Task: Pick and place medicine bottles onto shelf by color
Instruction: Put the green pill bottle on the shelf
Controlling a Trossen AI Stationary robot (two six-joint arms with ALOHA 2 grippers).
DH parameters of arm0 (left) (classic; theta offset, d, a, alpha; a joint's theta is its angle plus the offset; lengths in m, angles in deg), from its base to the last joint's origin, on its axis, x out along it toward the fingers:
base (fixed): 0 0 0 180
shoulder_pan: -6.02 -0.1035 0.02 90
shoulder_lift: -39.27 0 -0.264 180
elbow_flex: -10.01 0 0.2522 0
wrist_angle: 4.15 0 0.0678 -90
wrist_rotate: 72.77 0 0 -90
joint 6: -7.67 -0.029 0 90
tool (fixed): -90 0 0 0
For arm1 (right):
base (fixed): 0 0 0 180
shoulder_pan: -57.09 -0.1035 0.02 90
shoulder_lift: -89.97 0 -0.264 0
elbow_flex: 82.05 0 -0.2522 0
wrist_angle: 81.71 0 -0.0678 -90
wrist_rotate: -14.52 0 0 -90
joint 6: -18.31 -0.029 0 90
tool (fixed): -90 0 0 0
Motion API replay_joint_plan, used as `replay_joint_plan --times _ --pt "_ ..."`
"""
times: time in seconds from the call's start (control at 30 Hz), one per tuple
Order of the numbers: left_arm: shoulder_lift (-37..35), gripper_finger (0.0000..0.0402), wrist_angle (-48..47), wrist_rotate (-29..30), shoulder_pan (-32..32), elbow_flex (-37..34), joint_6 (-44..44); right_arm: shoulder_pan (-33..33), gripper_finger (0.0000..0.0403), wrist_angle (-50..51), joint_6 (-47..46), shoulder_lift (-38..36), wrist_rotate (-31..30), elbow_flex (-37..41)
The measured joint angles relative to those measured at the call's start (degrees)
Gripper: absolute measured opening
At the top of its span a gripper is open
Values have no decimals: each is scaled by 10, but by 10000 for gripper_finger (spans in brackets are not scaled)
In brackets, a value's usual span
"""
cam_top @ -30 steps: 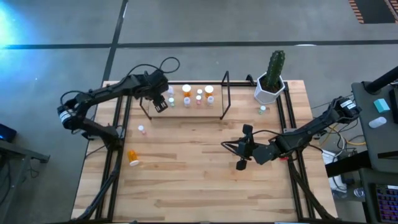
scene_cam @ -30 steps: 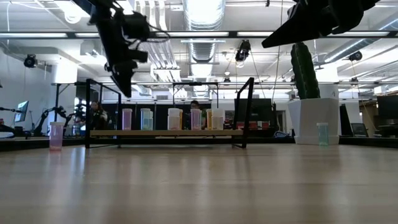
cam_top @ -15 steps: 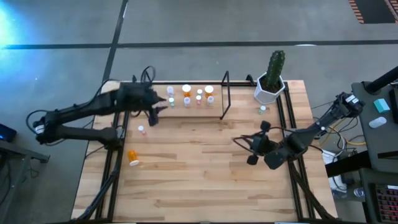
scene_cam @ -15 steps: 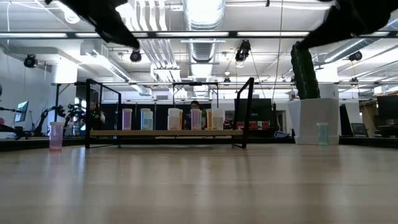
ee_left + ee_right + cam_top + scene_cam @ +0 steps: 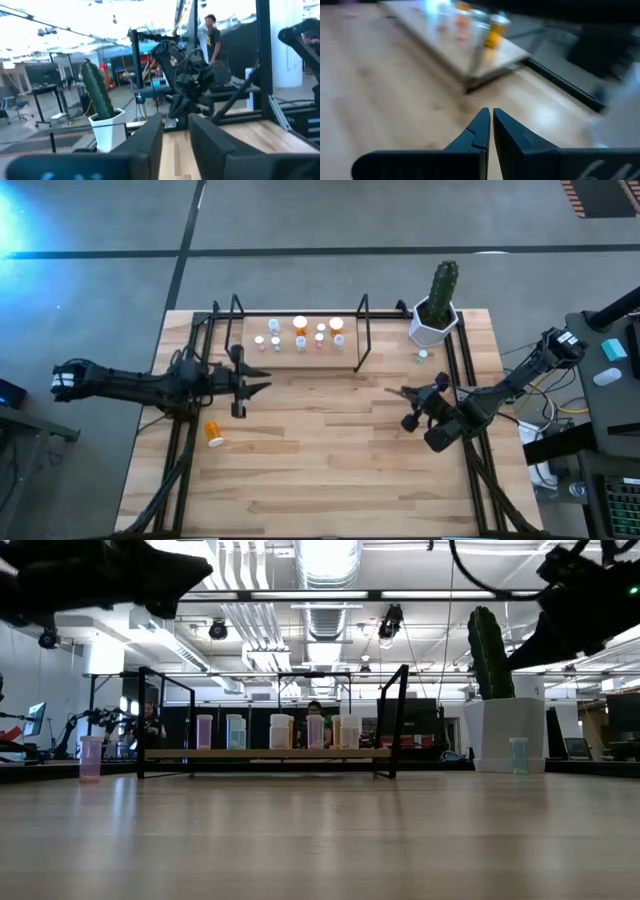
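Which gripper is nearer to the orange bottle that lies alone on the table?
The left. The left gripper hovers just beyond the orange bottle, toward the shelf. The right gripper is far across the table, on the cactus side.

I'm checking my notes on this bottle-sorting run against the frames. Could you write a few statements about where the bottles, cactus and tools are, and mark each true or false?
1. An orange bottle lies on the table, off the shelf. True.
2. The cactus pot stands on the shelf. False: it stands on the table beside the shelf.
3. The right tool carries a bottle. False: it is shut and empty.
4. Several bottles stand on the shelf. True.
5. The left tool is above the shelf. False: it hovers over the table in front of it.
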Motion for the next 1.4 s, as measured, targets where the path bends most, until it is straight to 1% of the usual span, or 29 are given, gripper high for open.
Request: replay_joint_plan --times 0.07,0.13,0.23,0.33,0.5,0.6,0.67,0.8,0.97,1.4 --pt "15 57 60 1 0 -31 4 20 15 72 -69 -6 -6 -8" --pt "29 35 103 0 0 -41 4 49 26 138 -140 -9 -5 -19" --pt "36 11 134 -5 0 -43 4 105 58 186 -199 -8 27 -23" --pt "42 2 132 -18 0 -38 6 175 106 188 -201 -6 80 -22" --pt "50 2 133 -22 0 -36 7 289 189 188 -176 -5 132 -19" --pt "52 2 133 -23 0 -36 7 344 222 176 -147 -5 162 -19" --pt "52 2 133 -23 0 -36 7 375 235 157 -122 -3 184 -19" --pt "50 2 133 -23 0 -36 8 421 243 126 -85 -1 207 -18" --pt "51 2 133 -24 0 -36 9 461 232 111 -76 0 226 -14" --pt "51 2 133 -25 0 -36 9 517 238 31 -48 22 231 12"
